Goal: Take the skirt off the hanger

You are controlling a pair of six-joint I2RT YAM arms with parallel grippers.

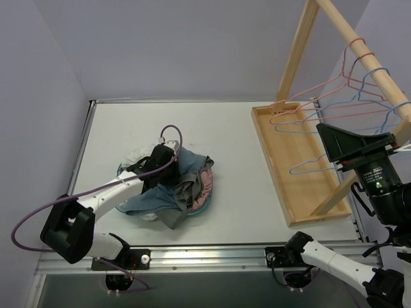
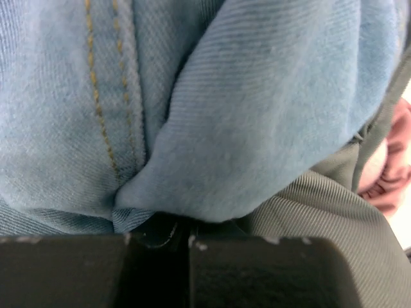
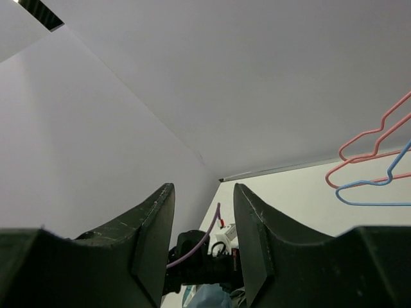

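Observation:
A blue denim skirt (image 1: 154,200) lies in a heap of clothes on the white table (image 1: 231,160), with grey (image 1: 187,192) and pink (image 1: 205,183) garments beside it. A pale blue basin rim (image 1: 119,170) pokes out at the heap's left. My left gripper (image 1: 156,168) is pressed down into the heap. In the left wrist view its fingers (image 2: 270,273) are closed at a fold of the denim (image 2: 257,128), next to grey ribbed cloth (image 2: 321,224). My right gripper (image 1: 331,142) is raised at the right, open and empty (image 3: 204,212).
A wooden rack (image 1: 359,58) on a wooden tray (image 1: 276,160) stands at the right, with pink (image 1: 321,96) and blue (image 1: 340,122) wire hangers on its rail. They also show in the right wrist view (image 3: 372,141). Walls close in on the left and back.

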